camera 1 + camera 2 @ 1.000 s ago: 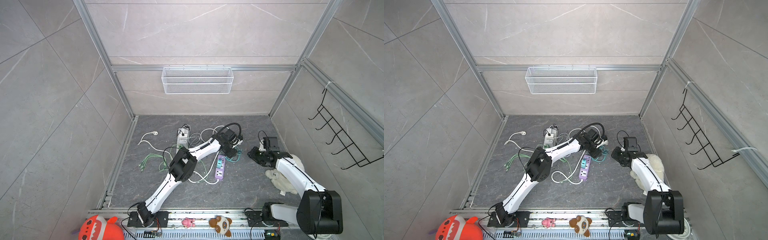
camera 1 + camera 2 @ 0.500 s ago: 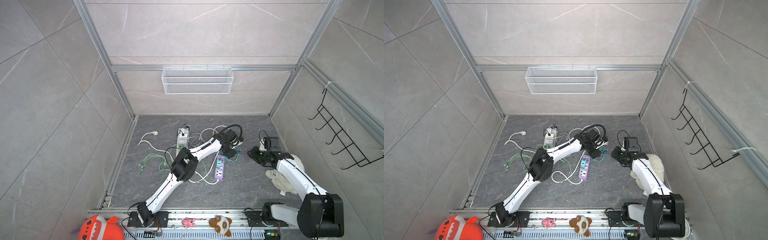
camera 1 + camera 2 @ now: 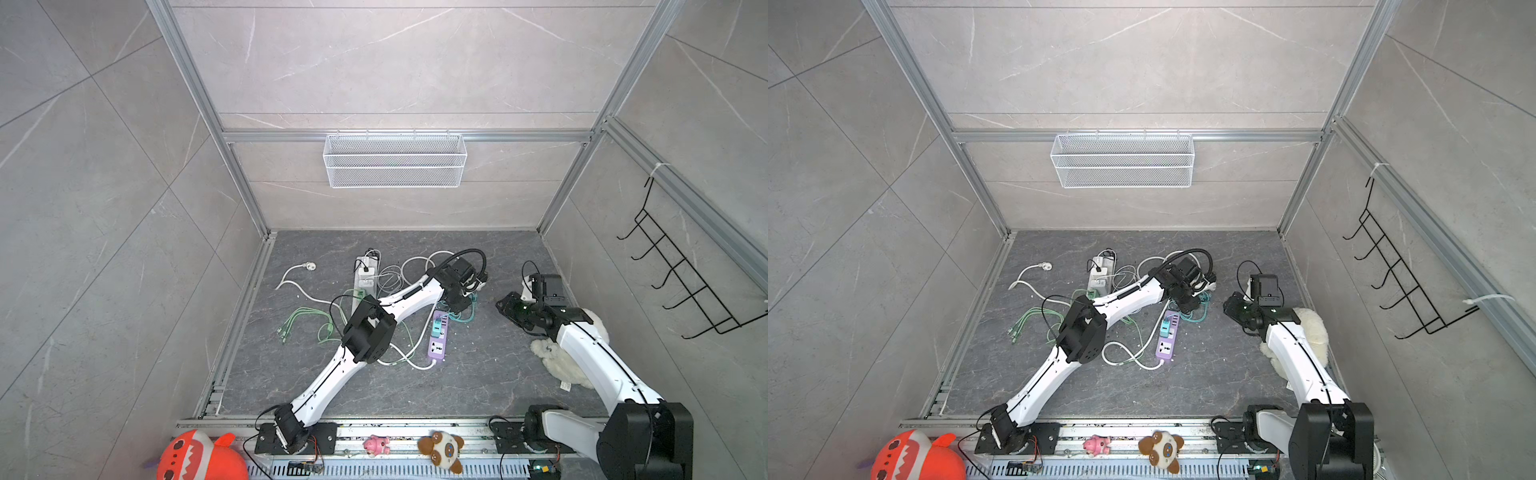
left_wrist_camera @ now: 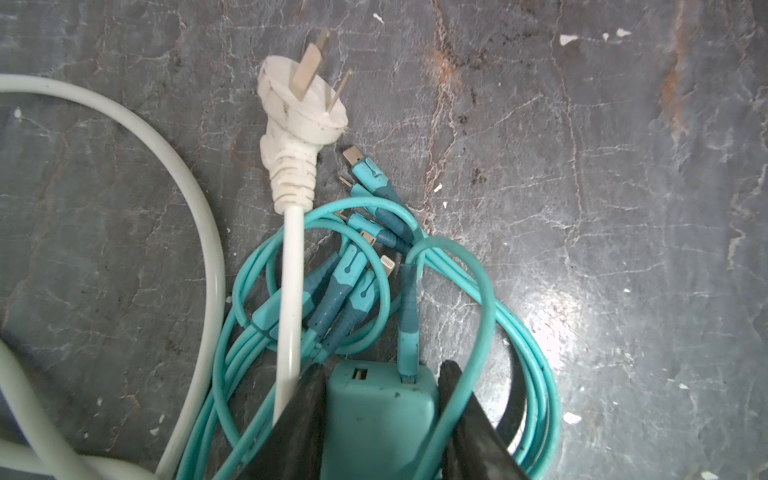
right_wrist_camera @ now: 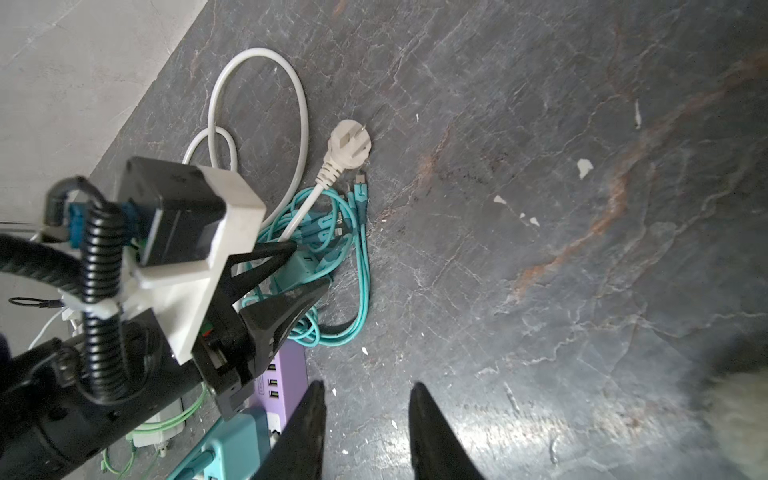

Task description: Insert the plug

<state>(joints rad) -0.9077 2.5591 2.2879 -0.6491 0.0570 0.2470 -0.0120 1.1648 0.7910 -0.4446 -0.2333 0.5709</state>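
In the left wrist view, a teal USB charger plug (image 4: pixel 380 419) is pinched between the two black fingers of my left gripper (image 4: pixel 382 368), and one teal cable runs from its port. The left gripper (image 3: pixel 463 305) is low over the floor, just behind the purple power strip (image 3: pixel 438 338). Another teal charger (image 3: pixel 437 328) sits in that strip. A white three-pin plug (image 4: pixel 305 108) lies loose on the floor past the coil of teal cables (image 4: pixel 415 257). My right gripper (image 5: pixel 368 385) hovers open over bare floor beside the strip (image 5: pixel 286 370), holding nothing.
A white power strip (image 3: pixel 365 278) with white and green cables (image 3: pixel 307 324) lies to the left. Under the right arm there is a white plush toy (image 3: pixel 557 361). A wire basket (image 3: pixel 395 160) hangs on the back wall, and small toys line the front rail.
My left gripper's jaws have closed in on the teal charger plug, and its wrist has shifted slightly. The right arm has hardly moved.
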